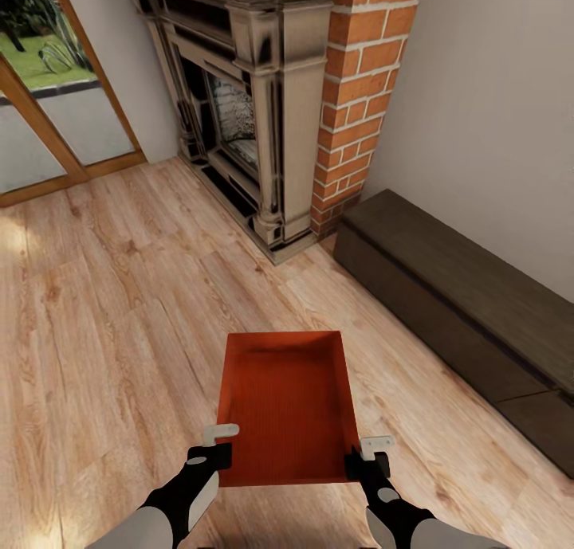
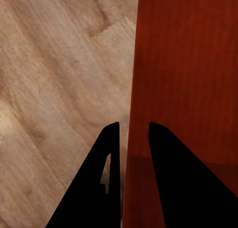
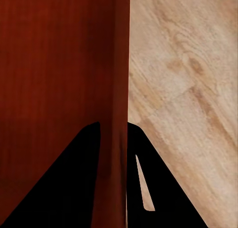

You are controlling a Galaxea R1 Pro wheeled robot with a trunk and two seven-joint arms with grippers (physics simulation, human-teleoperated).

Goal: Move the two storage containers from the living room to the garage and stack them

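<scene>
The robot holds 1 orange-red bin [image 1: 287, 405] in front of itself, above the light wood plank floor [image 1: 104, 294] of the living room. The bin is open-topped, its ribbed inside bottom facing up, with its long axis running away from the robot toward the fireplace [image 1: 247, 111].

The left tool [image 1: 214, 447] grips the bin's left wall near the corner closest to the robot. In the left wrist view the 2 dark fingers [image 2: 106, 188] stand narrow, 1 on each side of the thin wall [image 2: 131, 138], pinching it. The right tool [image 1: 368, 452] grips the right wall at the matching near corner; the right wrist view shows its fingers [image 3: 144, 188] narrow too, straddling the wall [image 3: 121, 114], 1 inside the bin and 1 outside over the planks [image 3: 188, 89].

Ahead, the fireplace has a dark, ornate surround and a red brick column [image 1: 363, 95] on its right side. A low dark bench [image 1: 462, 302] runs along the pale wall [image 1: 494, 95] to the right of the brick. At the upper left, wood-framed glass doors [image 1: 56, 119] show grass outside.
</scene>
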